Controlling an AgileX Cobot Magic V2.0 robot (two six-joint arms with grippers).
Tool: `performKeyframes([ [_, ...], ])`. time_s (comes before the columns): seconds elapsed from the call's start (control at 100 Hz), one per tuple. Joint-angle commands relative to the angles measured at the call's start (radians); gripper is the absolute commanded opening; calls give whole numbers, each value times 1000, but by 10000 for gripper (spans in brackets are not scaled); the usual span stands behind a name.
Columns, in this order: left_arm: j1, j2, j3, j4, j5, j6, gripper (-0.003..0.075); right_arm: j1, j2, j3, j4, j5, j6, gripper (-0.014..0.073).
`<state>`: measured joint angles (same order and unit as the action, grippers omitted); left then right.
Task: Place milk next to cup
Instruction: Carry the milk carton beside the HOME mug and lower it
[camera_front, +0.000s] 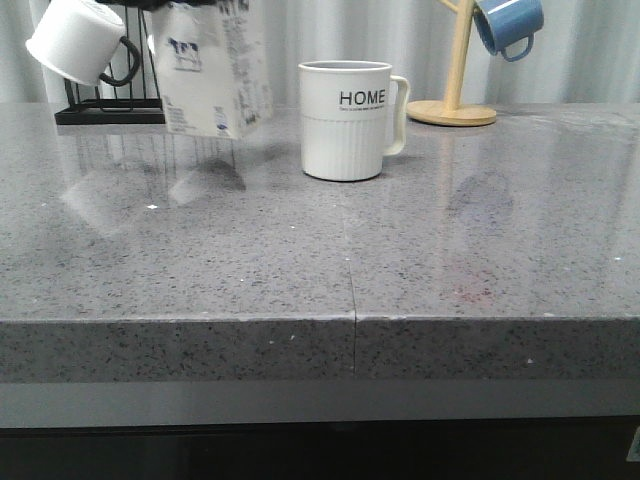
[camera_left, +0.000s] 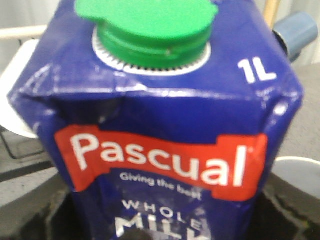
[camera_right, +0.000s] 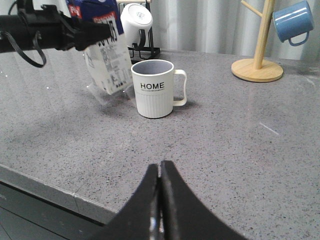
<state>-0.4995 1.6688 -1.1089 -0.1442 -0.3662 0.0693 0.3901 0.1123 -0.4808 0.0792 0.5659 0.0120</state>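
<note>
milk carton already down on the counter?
No. In the front view the blue-topped white milk carton hangs tilted above the grey speckled counter, its shadow below, left of the white ribbed HOME mug.

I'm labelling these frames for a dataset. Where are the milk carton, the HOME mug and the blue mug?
milk carton (camera_front: 205, 85), front view, white lower side panel.
HOME mug (camera_front: 345, 135), front view, ribbed lower body under the lettering.
blue mug (camera_right: 292, 21), right wrist view, outer side wall.
</note>
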Motion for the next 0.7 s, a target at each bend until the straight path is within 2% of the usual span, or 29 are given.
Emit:
performKeyframes([
  [0.0,-23,-21,-47,-18,-97,-1,200,-4,11,-25,-4,-76,-12,3],
  [0.41,-36,37,-65,-73,-89,-4,216,-4,11,-25,-4,-76,-12,3],
  [0.48,-36,37,-65,-73,-74,-4,283,-4,11,-25,-4,-76,-12,3],
  [0.66,-36,37,-65,-73,-62,-4,592,-4,11,-25,-4,-76,-12,3],
  [0.69,-36,37,-65,-73,-62,-4,615,-4,11,-25,-4,-76,-12,3],
])
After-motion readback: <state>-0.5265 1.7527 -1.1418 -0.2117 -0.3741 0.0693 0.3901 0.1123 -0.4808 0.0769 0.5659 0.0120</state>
